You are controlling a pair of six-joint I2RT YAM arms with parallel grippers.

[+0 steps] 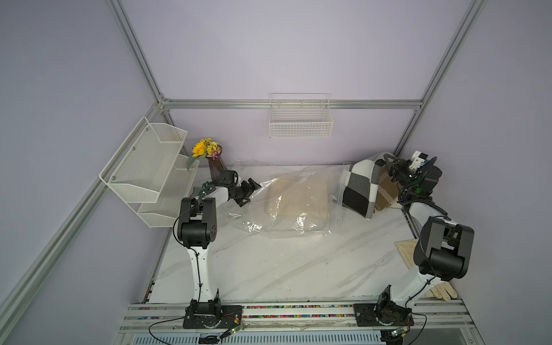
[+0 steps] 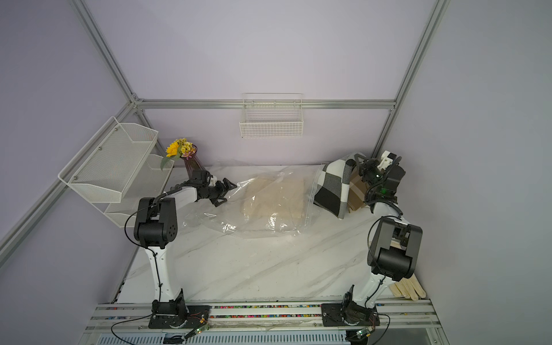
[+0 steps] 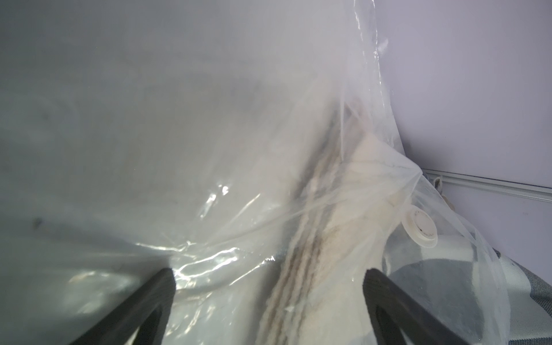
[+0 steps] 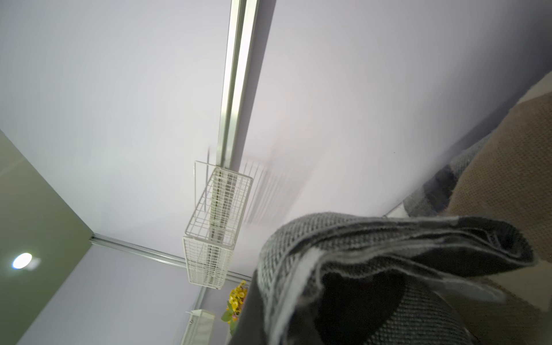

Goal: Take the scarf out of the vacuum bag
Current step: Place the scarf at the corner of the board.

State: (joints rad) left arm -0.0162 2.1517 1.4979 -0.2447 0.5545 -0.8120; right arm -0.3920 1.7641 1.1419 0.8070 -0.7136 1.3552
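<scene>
Both top views: white marble tabletop (image 1: 268, 263), lilac walls (image 1: 298, 44); left claw (image 1: 252, 194) wide near vacuum bag (image 1: 254, 222); right claw (image 1: 389, 164) pinching checkered scarf (image 1: 361, 185).

Wire basket (image 1: 300, 130) on back wall; flower vase (image 1: 213, 165) nr mesh shelf (image 1: 143, 167).

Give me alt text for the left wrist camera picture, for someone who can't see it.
A crinkly clear vacuum bag fills the view, with folded beige fabric inside and a round white valve cap on it. The left gripper stands open toward the plastic, a lilac wall behind.
</scene>
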